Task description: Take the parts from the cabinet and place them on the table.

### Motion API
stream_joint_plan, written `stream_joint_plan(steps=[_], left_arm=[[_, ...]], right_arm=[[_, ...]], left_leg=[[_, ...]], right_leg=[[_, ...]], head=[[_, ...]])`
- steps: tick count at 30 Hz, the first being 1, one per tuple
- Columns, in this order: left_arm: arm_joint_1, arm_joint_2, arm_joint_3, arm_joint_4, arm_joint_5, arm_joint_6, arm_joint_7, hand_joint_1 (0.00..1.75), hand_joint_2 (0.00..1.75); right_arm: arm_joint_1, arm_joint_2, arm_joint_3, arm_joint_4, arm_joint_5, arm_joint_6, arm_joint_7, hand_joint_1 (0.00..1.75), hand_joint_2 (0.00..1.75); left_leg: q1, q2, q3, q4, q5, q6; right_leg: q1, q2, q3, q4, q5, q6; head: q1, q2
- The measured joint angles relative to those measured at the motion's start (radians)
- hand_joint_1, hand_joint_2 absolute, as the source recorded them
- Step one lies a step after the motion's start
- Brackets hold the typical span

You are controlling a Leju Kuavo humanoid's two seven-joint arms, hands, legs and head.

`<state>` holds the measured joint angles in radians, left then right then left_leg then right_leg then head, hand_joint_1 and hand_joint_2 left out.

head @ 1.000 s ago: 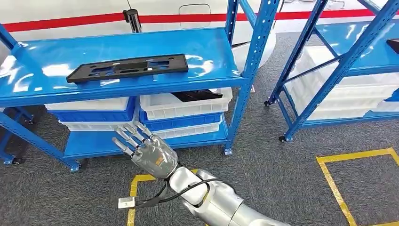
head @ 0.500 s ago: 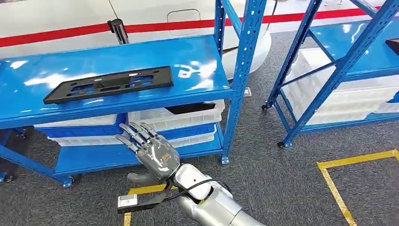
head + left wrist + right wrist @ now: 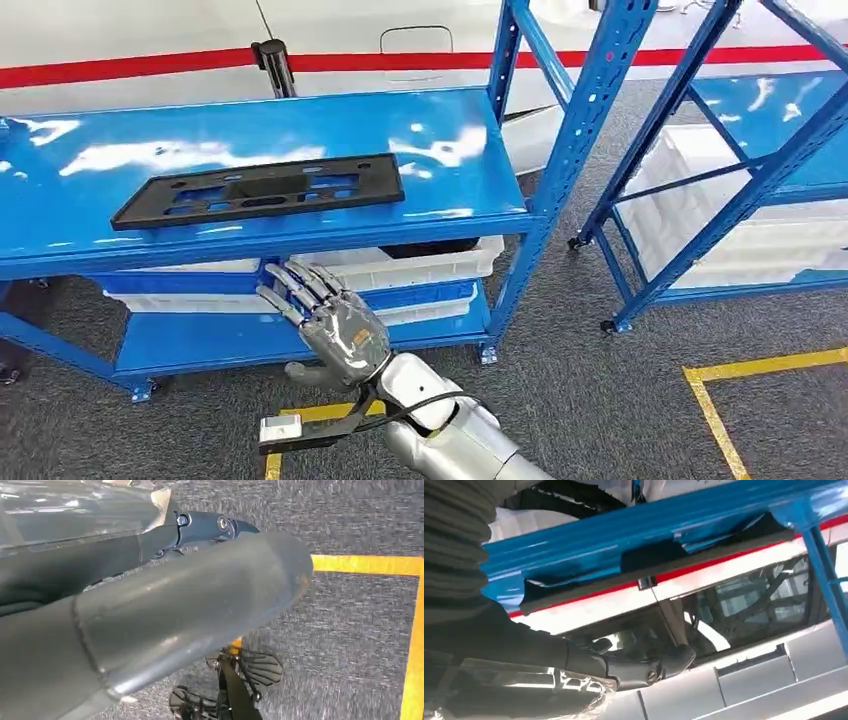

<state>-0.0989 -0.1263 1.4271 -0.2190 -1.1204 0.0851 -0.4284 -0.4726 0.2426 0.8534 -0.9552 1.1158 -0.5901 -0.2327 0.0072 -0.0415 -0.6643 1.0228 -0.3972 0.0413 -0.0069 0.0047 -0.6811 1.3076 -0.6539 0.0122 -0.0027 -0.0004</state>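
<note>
Lying flat on the blue shelf [image 3: 60, 235], long axis along its front edge: black part [image 3: 262, 189], above and beyond right hand [image 3: 330, 325]. Fingers spread, grasping nothing, just below that edge. Left hand [image 3: 150, 615] hanging over floor, state impossible to tell.

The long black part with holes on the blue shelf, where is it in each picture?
Head view: the black part lies flat on the blue shelf, above and beyond the right hand.
Right wrist view: the black part shows as a dark strip along the blue shelf edge.
Left wrist view: not in it; it looks at the carpet.
Shared landmark: the blue shelf.
</note>
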Motion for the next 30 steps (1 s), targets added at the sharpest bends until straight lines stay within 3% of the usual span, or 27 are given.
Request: stream_joint_plan(steps=[3,4,5,6,9,10,11,12,14,15,16,17,18,19,20,21,22,24,25,26,27,29,30], left_arm=[[0.000,0.000,0.000,0.000,0.000,0.002,0.000,0.00,0.00],[0.000,-0.003,0.000,0.001,0.002,0.009,-0.001,0.00,0.00],[0.000,-0.006,0.000,0.002,0.002,0.010,-0.003,0.00,0.00],[-0.001,-0.007,0.000,0.003,0.002,0.011,-0.005,0.00,0.00],[0.005,-0.008,0.000,0.004,0.006,0.012,-0.007,0.00,0.00],[0.006,-0.005,0.000,0.003,0.007,0.012,-0.007,0.00,0.00],[0.007,-0.008,0.000,0.005,0.008,0.012,-0.009,0.00,0.00],[0.006,-0.008,0.000,0.005,0.008,0.012,-0.009,0.00,0.00],[0.004,-0.009,0.000,0.005,0.008,0.012,-0.009,0.00,0.00],[0.004,-0.009,0.000,0.005,0.008,0.012,-0.009,0.00,0.00],[0.005,-0.009,0.000,0.005,0.008,0.012,-0.009,0.00,0.00],[0.005,-0.009,0.000,0.005,0.009,0.012,-0.009,0.00,0.00],[0.005,-0.008,0.000,0.005,0.009,0.012,-0.012,0.00,0.00],[0.005,-0.008,0.000,0.005,0.009,0.012,-0.015,0.00,0.00],[0.004,-0.008,0.000,0.005,0.009,0.012,-0.018,0.00,0.00],[0.001,-0.009,0.000,0.006,0.009,0.012,-0.021,0.00,0.00],[-0.001,-0.009,0.000,0.006,0.009,0.012,-0.023,0.00,0.00],[0.000,-0.009,0.000,0.006,0.010,0.012,-0.024,0.00,0.00],[0.001,-0.009,0.000,0.006,0.010,0.014,-0.024,0.00,0.00],[0.003,-0.009,0.000,0.006,0.010,0.015,-0.024,0.00,0.00],[0.002,-0.009,0.000,0.006,0.009,0.018,-0.022,0.00,0.00],[0.001,-0.008,0.000,0.006,0.009,0.021,-0.021,0.00,0.00],[0.001,-0.008,0.000,0.006,0.009,0.021,-0.020,0.00,0.00]], right_arm=[[0.000,0.000,0.000,0.000,0.003,0.000,0.000,0.00,1.75],[-0.001,0.000,0.000,0.000,0.008,0.000,0.000,0.00,1.75],[0.000,0.000,0.000,0.000,0.010,0.000,0.000,0.00,1.75],[0.000,0.000,0.001,0.001,0.011,0.000,0.000,0.00,1.75],[-0.001,0.005,0.001,0.001,0.013,0.000,0.000,0.00,1.75],[-0.002,0.010,0.001,0.001,0.013,0.000,0.000,0.00,1.75],[-0.002,0.014,0.001,0.001,0.013,0.000,0.000,0.00,1.75],[-0.002,0.016,0.002,0.001,0.013,-0.001,0.000,0.00,1.75],[0.000,0.013,0.002,0.002,0.013,-0.002,0.000,0.00,1.75],[0.002,0.013,0.002,0.004,0.013,-0.001,0.000,0.00,1.75],[0.004,0.013,0.002,0.004,0.013,-0.002,0.000,0.00,1.75],[0.004,0.013,0.002,0.004,0.013,-0.002,0.000,0.00,1.75],[0.004,0.013,0.002,0.004,0.014,-0.002,0.000,0.00,1.75],[0.004,0.013,0.002,0.004,0.014,-0.002,0.000,0.00,1.75],[0.004,0.014,0.002,0.004,0.014,-0.003,-0.001,0.00,1.75],[0.002,0.015,0.002,0.004,0.014,-0.003,-0.002,0.00,1.75],[0.002,0.015,0.002,0.004,0.014,-0.004,-0.003,0.00,1.75],[0.002,0.017,0.002,0.005,0.014,-0.005,-0.005,0.00,1.75],[0.001,0.021,0.002,0.005,0.013,-0.006,-0.005,0.00,1.75],[0.001,0.021,0.002,0.006,0.012,-0.008,-0.005,0.00,1.75],[-0.001,0.023,0.002,0.006,0.010,-0.014,-0.005,0.00,1.75],[0.001,0.017,0.002,0.012,0.006,-0.019,-0.005,0.00,1.75],[0.004,0.014,0.002,0.015,0.006,-0.019,-0.005,0.00,1.75]], left_leg=[[-0.001,-0.011,0.003,0.000,-0.001,-0.001],[-0.002,-0.030,0.007,0.000,-0.002,-0.003],[0.000,-0.038,0.008,0.000,-0.002,-0.004],[-0.009,-0.049,0.008,0.004,-0.006,-0.011],[0.002,-0.069,0.008,-0.001,-0.003,-0.032],[0.005,-0.066,0.005,0.005,-0.006,-0.034],[0.001,-0.025,-0.002,0.025,-0.021,-0.039],[0.004,0.010,-0.027,0.082,-0.061,-0.046],[0.014,0.033,-0.101,0.237,-0.135,-0.059],[0.017,0.037,-0.129,0.294,-0.152,-0.066],[0.022,0.039,-0.132,0.301,-0.144,-0.071],[0.027,0.041,-0.111,0.261,-0.116,-0.075],[0.030,0.049,-0.069,0.186,-0.079,-0.077],[0.032,0.069,-0.008,0.082,-0.039,-0.079],[0.033,0.111,0.037,0.008,-0.029,-0.079],[0.023,0.106,0.039,0.003,-0.033,-0.070],[0.020,0.092,0.036,0.005,-0.034,-0.060],[0.011,0.076,0.033,0.004,-0.035,-0.044],[0.011,0.066,0.039,-0.005,-0.029,-0.035],[0.018,0.061,0.043,-0.011,-0.024,-0.027],[0.016,0.053,0.043,-0.012,-0.024,-0.021],[0.012,0.032,0.042,-0.012,-0.024,-0.011],[0.011,0.019,0.042,-0.012,-0.024,-0.010]], right_leg=[[0.000,0.000,0.019,-0.065,0.040,0.010],[0.001,0.021,0.085,-0.227,0.115,0.018],[0.002,0.052,0.104,-0.275,0.143,0.009],[0.002,0.057,0.105,-0.286,0.155,-0.003],[0.008,0.035,0.122,-0.287,0.160,-0.023],[-0.009,0.024,0.127,-0.297,0.168,-0.032],[-0.007,0.017,0.131,-0.299,0.171,-0.034],[-0.007,0.009,0.133,-0.299,0.170,-0.039],[-0.005,-0.012,0.134,-0.299,0.167,-0.041],[-0.005,-0.023,0.133,-0.299,0.167,-0.041],[-0.005,-0.032,0.133,-0.299,0.166,-0.041],[-0.007,-0.040,0.134,-0.298,0.164,-0.038],[-0.009,-0.047,0.135,-0.298,0.163,-0.037],[-0.010,-0.055,0.139,-0.298,0.159,-0.030],[-0.007,-0.061,0.145,-0.298,0.155,-0.023],[0.007,-0.067,0.143,-0.297,0.149,-0.015],[0.004,-0.073,0.146,-0.298,0.148,-0.010],[0.001,-0.089,0.153,-0.307,0.148,0.004],[0.008,-0.097,0.158,-0.307,0.143,0.012],[0.001,-0.070,0.146,-0.285,0.130,0.014],[0.002,-0.039,0.124,-0.233,0.101,0.005],[-0.002,-0.018,0.042,-0.069,0.034,-0.009],[-0.002,-0.014,0.003,0.002,0.014,-0.009]], head=[[0.001,0.000],[0.002,0.000],[0.000,0.000],[-0.001,0.000],[0.002,0.000],[0.001,0.000],[-0.001,0.000],[-0.010,0.000],[-0.009,0.000],[-0.011,0.000],[-0.010,0.000],[-0.011,0.000],[-0.011,0.000],[-0.011,0.000],[-0.013,0.000],[-0.012,0.000],[-0.004,0.000],[-0.005,0.000],[-0.004,0.000],[-0.003,0.000],[-0.003,0.000],[0.002,0.000],[0.003,0.000]])
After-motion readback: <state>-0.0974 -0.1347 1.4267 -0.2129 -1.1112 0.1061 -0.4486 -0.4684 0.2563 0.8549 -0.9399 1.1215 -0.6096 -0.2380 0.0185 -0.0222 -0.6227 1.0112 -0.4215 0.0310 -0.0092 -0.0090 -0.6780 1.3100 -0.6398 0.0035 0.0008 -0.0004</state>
